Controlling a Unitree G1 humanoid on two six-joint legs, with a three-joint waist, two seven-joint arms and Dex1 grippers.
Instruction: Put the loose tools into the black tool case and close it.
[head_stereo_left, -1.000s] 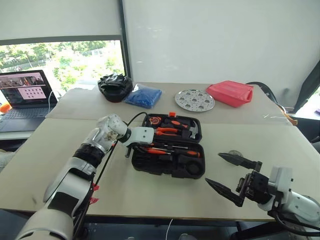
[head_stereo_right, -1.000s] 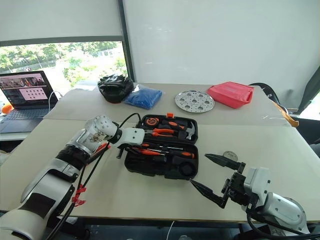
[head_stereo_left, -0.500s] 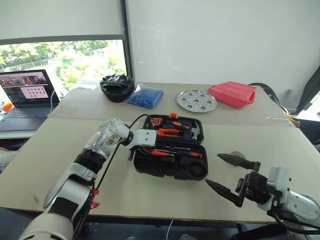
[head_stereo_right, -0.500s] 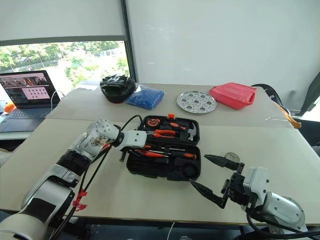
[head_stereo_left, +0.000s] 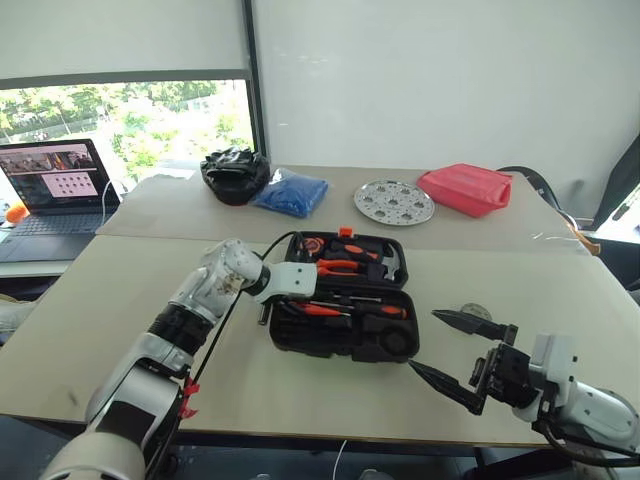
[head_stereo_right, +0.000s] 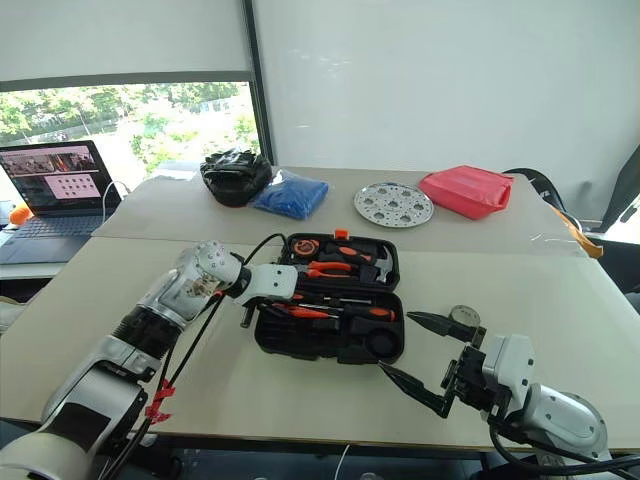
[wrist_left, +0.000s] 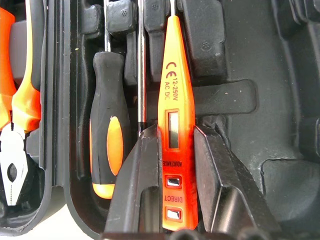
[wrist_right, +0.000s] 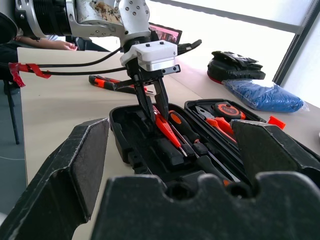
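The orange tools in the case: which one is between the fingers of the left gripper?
The slim orange voltage tester, flat, with a small window; the left gripper straddles it. The black-and-orange screwdriver beside it lies free.

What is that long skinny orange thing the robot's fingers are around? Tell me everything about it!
The orange tester pen is a slim, flat-sided plastic tool with a thin metal shaft at its far end. It carries a CE mark, "12-250V AC DC", a small window and two buttons. It lies lengthwise in the open black tool case, beside a black-and-orange screwdriver. The left gripper has a finger on each side of it.
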